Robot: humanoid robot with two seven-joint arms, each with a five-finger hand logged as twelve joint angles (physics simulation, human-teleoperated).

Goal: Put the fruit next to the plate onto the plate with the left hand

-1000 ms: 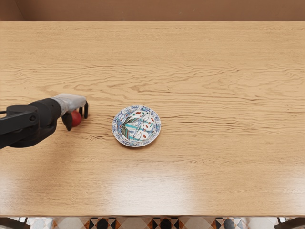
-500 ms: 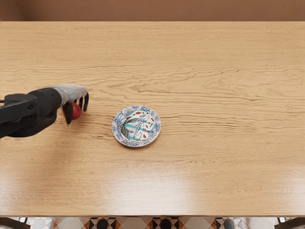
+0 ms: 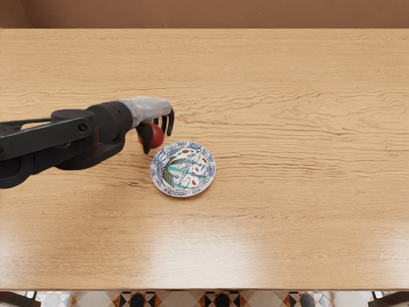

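My left hand (image 3: 152, 114) is closed around the fruit (image 3: 156, 135), a small red round thing. My dark fingers (image 3: 170, 121) curl down over its far side and my thumb comes down its near side, so only a patch of red shows between them. The back of my hand is pale grey. Behind it my arm (image 3: 70, 137) runs dark and thick back to the picture's left edge.

The fruit sits in my grip just off the plate's far-left rim. In the head view it is almost touching that edge, but it is not over the middle of the plate (image 3: 208, 182). (I cannot tell from this one slanted view how high I hold the fruit above the wood.)

The plate is round and shallow, painted in blue, white, teal and dots of red, and nothing lies in it. It rests flat on the table (image 3: 287, 96), a little left of the middle. The table is a broad top of light wood with wavy grain running side to side. Along the near edge, below the table top, a strip of patterned floor tiles (image 3: 211, 299) shows.
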